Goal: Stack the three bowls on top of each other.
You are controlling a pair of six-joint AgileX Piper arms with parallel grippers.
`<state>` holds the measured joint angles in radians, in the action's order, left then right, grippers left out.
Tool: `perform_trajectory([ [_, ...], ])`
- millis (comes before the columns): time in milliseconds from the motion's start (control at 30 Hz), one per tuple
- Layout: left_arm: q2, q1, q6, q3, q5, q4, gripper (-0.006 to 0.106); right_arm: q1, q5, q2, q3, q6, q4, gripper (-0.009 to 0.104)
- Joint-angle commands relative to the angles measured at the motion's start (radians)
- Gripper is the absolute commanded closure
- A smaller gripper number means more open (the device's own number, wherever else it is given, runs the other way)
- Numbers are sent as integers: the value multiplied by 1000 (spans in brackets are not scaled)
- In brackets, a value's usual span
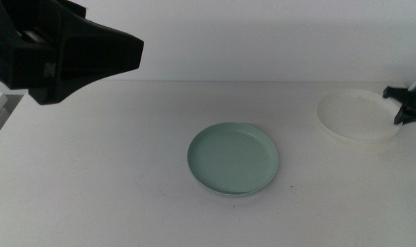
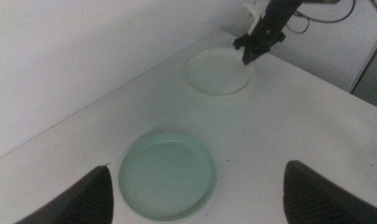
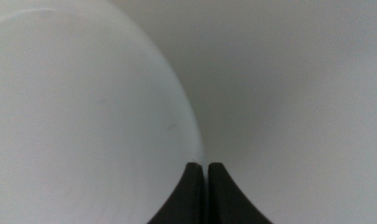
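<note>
I see 2 bowls plainly on the white table (image 1: 112, 171), and both sit flat with their open sides up; being round, neither has a long axis to speak of.

The mint green bowl (image 1: 233, 159) lies near the middle of the table in the middle view. A thin pale edge shows under its near rim at about 6 o'clock, so it may rest on another bowl, but I cannot tell for sure from here.

The white bowl (image 1: 353, 115) sits well apart from it, out toward 2 o'clock from the green one, near the back right part of the table.

My right gripper (image 1: 404, 110) is at the white bowl's rim, on its 3 o'clock side in the middle view. In the right wrist view its 2 dark jaws stand pressed almost together, with only a hairline slit between them, and their tips meet the white bowl's edge (image 3: 83, 112). Whether the rim is actually pinched between them, I cannot tell.

My left gripper (image 2: 195, 193) hangs high over the table's left side, with its jaws spread wide apart and nothing between them; the green bowl (image 2: 167, 176) shows below in the gap.
</note>
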<state>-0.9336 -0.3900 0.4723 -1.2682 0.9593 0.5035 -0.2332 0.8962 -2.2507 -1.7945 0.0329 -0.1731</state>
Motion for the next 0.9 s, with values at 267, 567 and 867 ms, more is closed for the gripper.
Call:
perform_trajectory([
  [267, 2, 1, -5, 0, -15, 2, 7, 186, -187, 503, 504, -277, -447, 98],
  [567, 2, 1, -5, 0, -15, 2, 7, 494, -196, 466, 508, -131, -335, 98],
  [867, 2, 1, -5, 0, -15, 0, 7, 551, -261, 358, 508, -114, -318, 98],
])
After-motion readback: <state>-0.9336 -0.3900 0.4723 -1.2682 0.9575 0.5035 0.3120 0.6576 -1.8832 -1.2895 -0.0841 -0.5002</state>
